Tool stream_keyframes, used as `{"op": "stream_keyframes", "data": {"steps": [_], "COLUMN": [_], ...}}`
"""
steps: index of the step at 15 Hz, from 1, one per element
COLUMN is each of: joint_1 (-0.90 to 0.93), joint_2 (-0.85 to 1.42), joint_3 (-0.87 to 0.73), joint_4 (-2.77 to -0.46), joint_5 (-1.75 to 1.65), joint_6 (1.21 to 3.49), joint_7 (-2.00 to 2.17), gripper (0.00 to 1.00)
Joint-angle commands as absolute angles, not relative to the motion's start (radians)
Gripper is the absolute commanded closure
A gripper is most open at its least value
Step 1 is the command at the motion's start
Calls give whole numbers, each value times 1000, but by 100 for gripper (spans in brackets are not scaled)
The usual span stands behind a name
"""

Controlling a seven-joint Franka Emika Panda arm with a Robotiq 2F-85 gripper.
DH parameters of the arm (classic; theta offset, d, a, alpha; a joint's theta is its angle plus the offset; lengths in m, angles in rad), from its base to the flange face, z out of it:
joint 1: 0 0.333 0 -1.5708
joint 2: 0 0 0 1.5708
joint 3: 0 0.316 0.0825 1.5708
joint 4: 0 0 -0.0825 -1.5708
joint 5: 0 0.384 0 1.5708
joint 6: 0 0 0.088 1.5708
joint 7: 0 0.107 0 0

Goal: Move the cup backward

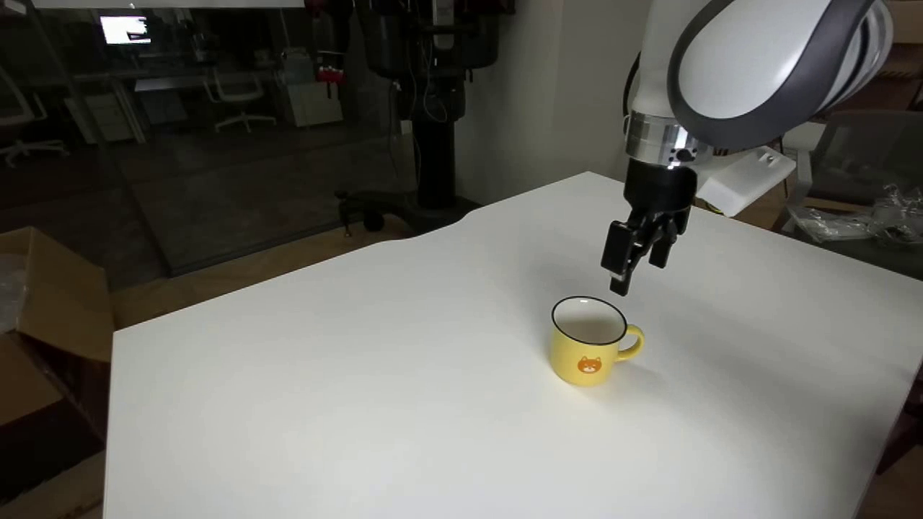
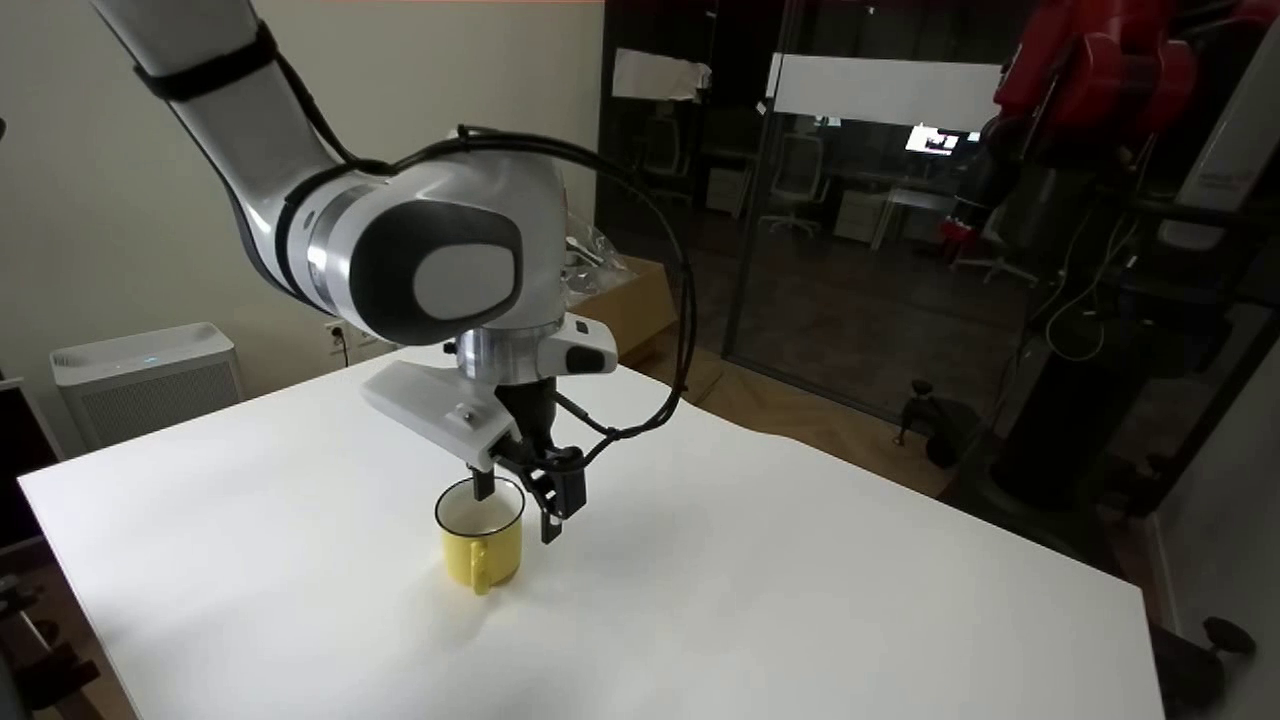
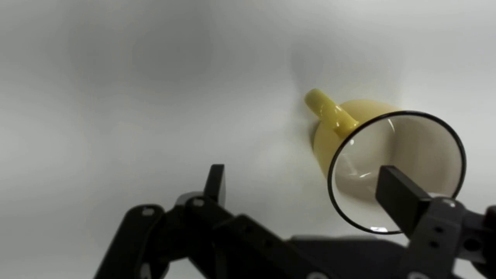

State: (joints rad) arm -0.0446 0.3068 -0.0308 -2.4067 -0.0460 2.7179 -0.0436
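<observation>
The cup is a small yellow mug with a white inside and a dark rim. It stands upright on the white table in both exterior views (image 1: 570,360) (image 2: 505,555). Its reddish animal mark faces the camera in an exterior view, with the handle at the right. My gripper (image 1: 639,275) is open and empty, held above the table near the cup; it also shows in an exterior view (image 2: 517,517). In the wrist view, the right finger of the gripper (image 3: 302,170) overlaps the mouth of the cup (image 3: 422,147), and the left finger is over bare table. The handle points to the upper left there.
The white table (image 1: 324,389) has its edges in both exterior views. A cardboard box (image 1: 65,295) stands on the floor beyond the table. A dark wheeled stand (image 1: 436,158) is behind it. A white appliance (image 2: 150,380) stands by the wall.
</observation>
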Motion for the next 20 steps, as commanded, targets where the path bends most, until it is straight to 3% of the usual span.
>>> {"op": "stream_keyframes", "data": {"steps": [1, 10, 11, 12, 20], "joint_1": [-59, -30, -25, -19, 11], "joint_2": [426, 632, 643, 651, 657], "joint_3": [-8, 5, 3, 0, -14], "joint_4": [-2284, -2063, -2050, -2040, -2017], "joint_5": [-5, -26, -29, -30, -40], "joint_6": [2708, 2598, 2586, 2579, 2556], "joint_7": [-73, -79, -76, -69, -49], "gripper": [0, 0, 25, 26, 81]}}
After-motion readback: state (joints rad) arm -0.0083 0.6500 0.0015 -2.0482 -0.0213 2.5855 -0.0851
